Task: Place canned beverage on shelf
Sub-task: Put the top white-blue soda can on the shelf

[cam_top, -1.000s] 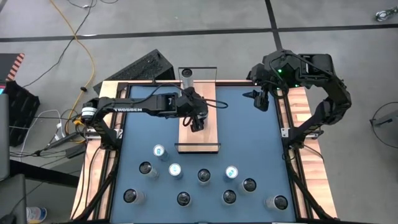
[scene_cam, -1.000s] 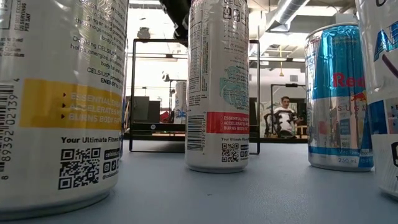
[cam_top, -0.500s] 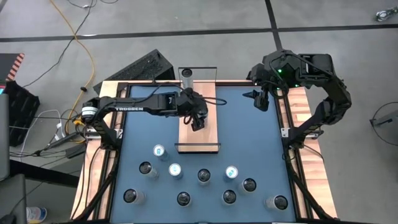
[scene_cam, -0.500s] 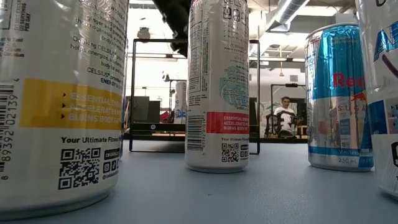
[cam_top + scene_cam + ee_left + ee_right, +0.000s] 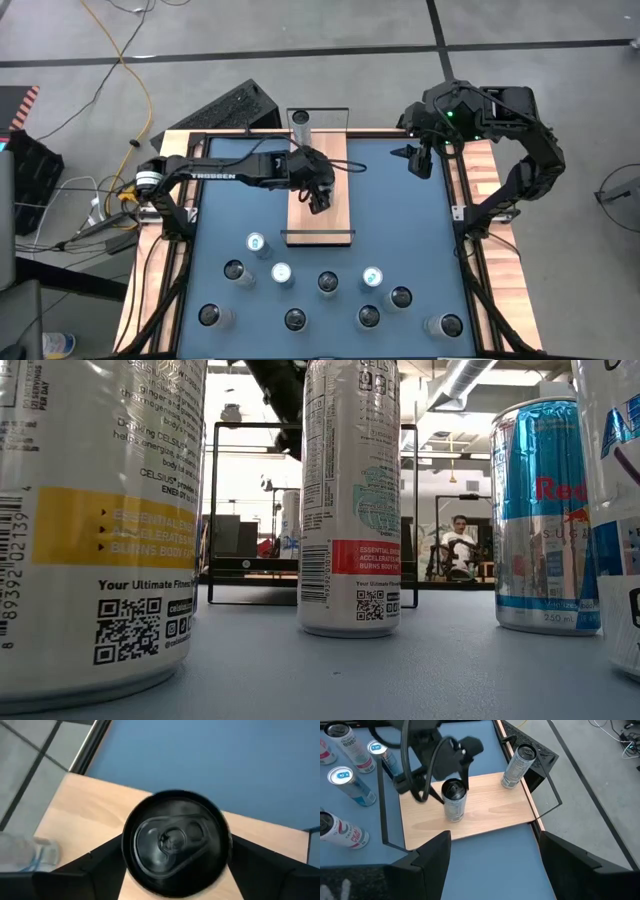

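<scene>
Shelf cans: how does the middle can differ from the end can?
The middle can stands midway along the shelf; the end can stands at the shelf's end. The left claw is at the middle can's top; the end can stands free. Both are upright on the shelf.

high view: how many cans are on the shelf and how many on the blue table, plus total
cans on the shelf: 2
cans on the table: 10
total: 12
</scene>
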Action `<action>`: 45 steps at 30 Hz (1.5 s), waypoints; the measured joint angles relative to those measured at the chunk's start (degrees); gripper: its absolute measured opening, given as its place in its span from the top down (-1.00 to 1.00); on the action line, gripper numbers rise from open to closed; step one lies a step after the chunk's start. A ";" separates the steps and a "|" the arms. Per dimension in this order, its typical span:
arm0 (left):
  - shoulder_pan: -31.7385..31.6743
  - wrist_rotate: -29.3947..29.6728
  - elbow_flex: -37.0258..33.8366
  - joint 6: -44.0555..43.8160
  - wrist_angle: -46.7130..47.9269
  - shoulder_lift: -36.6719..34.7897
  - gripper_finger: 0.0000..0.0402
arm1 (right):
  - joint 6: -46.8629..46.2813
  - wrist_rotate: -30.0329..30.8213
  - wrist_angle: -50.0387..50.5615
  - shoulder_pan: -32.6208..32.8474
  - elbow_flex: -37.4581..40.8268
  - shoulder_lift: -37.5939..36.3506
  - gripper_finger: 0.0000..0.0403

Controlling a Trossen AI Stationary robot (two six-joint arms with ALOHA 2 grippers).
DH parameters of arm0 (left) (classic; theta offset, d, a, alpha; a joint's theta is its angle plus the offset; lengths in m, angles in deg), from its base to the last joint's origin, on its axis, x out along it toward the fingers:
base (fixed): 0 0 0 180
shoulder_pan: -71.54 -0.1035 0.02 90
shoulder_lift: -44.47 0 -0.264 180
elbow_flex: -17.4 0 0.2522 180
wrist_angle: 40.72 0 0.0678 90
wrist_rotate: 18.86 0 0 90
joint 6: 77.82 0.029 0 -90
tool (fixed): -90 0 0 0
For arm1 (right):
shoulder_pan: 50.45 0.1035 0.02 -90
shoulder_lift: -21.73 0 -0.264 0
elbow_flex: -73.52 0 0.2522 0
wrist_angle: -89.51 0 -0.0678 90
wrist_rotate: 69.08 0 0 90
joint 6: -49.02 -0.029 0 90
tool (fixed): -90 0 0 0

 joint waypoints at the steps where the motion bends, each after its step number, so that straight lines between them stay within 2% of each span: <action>1: 0.03 -0.87 0.05 -0.10 -0.43 0.22 -0.40 | -0.04 0.00 0.00 -0.01 0.00 0.00 -0.42; 6: 0.19 -1.11 0.17 -0.20 0.33 0.25 -0.25 | -0.15 0.01 0.00 -0.02 0.00 0.00 -0.42; 11: -0.09 -2.28 2.06 4.14 3.17 0.04 -0.23 | -0.55 0.03 -0.01 -0.02 0.00 0.00 -0.42; 17: -2.25 -11.50 6.84 14.00 6.40 -0.17 -0.23 | -0.02 0.05 -0.85 -0.02 0.00 0.00 -0.42; 21: -5.82 -19.37 10.17 19.14 7.20 -0.32 -0.23 | 0.48 0.05 -2.96 -0.02 0.00 0.00 -0.42; 27: -12.98 -27.15 15.25 28.41 8.44 -0.34 -0.23 | 0.50 0.07 -3.79 -0.62 0.00 0.00 -0.42; 31: -18.83 -34.20 16.14 32.34 8.96 -0.37 -0.23 | 0.52 0.11 -7.59 -1.49 2.24 -0.13 -0.42; 38: -27.23 -37.15 16.19 38.07 8.83 0.46 -0.23 | 1.36 0.09 -12.62 -3.63 8.49 -0.15 -0.42; 45: -30.71 -40.38 16.21 39.40 6.26 3.10 -0.23 | -0.03 0.06 -18.75 -3.85 15.01 -0.07 -0.42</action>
